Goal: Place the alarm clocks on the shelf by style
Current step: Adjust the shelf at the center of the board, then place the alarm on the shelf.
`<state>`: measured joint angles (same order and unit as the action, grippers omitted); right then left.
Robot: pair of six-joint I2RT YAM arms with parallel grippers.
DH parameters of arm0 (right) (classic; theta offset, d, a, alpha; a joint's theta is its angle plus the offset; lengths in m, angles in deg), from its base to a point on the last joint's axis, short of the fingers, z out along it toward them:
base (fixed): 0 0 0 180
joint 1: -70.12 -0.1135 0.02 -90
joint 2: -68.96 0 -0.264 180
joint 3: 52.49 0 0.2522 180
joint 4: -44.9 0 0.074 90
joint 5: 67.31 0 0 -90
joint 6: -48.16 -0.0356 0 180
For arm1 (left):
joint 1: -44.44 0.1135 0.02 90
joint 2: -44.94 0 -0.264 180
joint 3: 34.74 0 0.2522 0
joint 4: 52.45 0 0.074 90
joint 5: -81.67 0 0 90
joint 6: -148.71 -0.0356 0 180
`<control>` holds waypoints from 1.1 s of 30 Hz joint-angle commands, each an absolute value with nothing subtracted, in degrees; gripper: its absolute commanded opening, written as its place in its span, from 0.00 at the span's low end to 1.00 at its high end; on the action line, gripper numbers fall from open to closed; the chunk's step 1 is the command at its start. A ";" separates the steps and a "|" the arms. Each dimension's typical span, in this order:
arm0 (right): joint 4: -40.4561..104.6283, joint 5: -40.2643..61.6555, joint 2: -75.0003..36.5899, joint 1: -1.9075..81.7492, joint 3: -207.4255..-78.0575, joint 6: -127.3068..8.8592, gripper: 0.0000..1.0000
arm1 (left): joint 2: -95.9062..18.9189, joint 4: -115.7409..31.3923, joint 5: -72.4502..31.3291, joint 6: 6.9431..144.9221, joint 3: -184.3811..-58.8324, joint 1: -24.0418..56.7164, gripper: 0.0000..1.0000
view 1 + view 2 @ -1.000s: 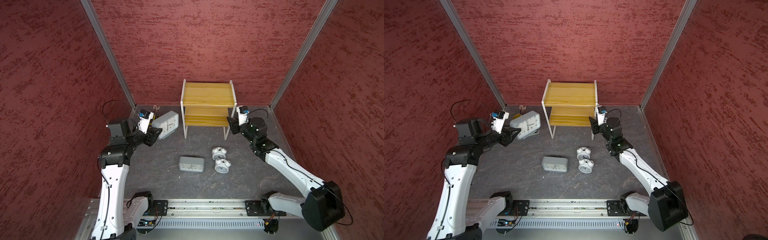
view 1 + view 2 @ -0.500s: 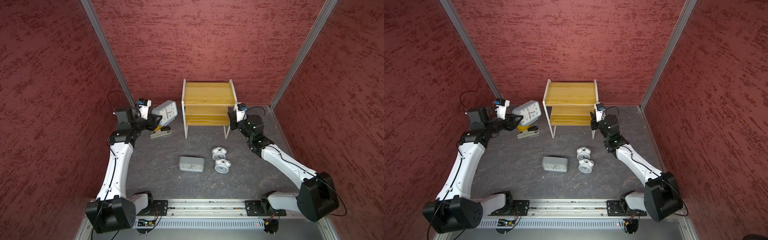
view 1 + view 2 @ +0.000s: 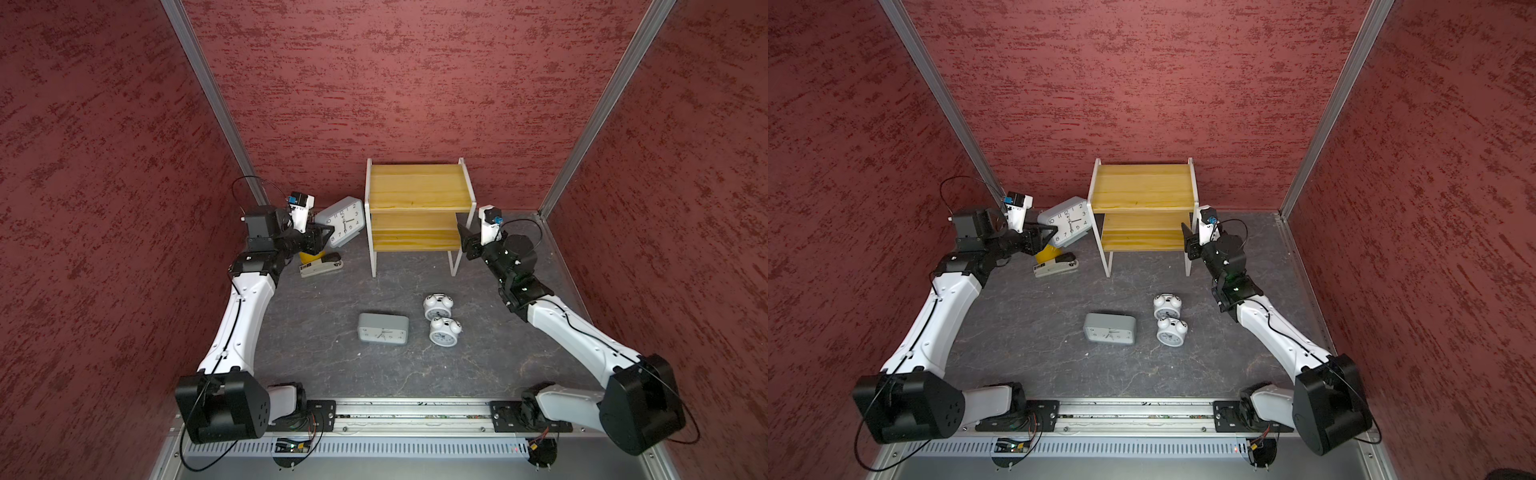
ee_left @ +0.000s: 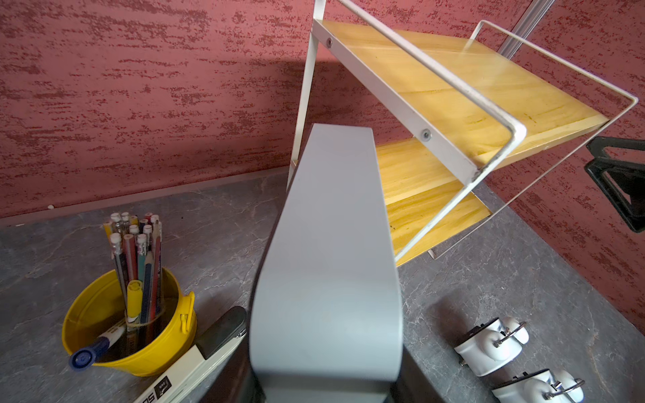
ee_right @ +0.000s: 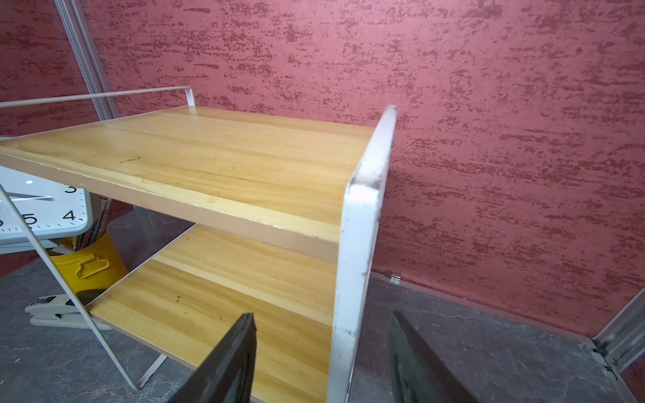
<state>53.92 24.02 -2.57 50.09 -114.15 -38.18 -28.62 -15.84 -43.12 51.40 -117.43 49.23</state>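
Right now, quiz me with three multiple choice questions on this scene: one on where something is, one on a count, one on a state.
1. Where is the held grey clock?
A) in the air beside the shelf
B) on the shelf's top board
C) flat on the table

2. How many clocks lie on the table?
A) one
B) two
C) three

3. What state is the right gripper in?
A) shut on a clock
B) open
C) shut on nothing

Answers:
1 A: it is clear of both boards and higher than the pen cup.
2 C: the lying grey clock plus two bell clocks.
3 B: its fingers stand apart, either side of the shelf's frame post.
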 commanded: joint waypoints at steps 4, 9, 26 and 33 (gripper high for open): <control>57.74 24.13 -0.50 51.52 -111.75 -39.18 0.61 | -29.04 -20.60 -44.32 50.82 -119.56 49.01 0.15; 60.11 20.72 -2.76 53.28 -112.30 -38.56 0.47 | -31.51 -20.84 -44.92 49.43 -120.45 48.65 0.15; 61.31 15.16 -9.46 54.21 -116.67 -35.97 0.25 | -42.08 -26.63 -47.21 44.79 -125.11 44.88 0.15; 61.25 12.75 -9.78 54.21 -116.41 -35.16 0.10 | -45.26 -28.08 -50.58 41.17 -126.28 44.11 0.16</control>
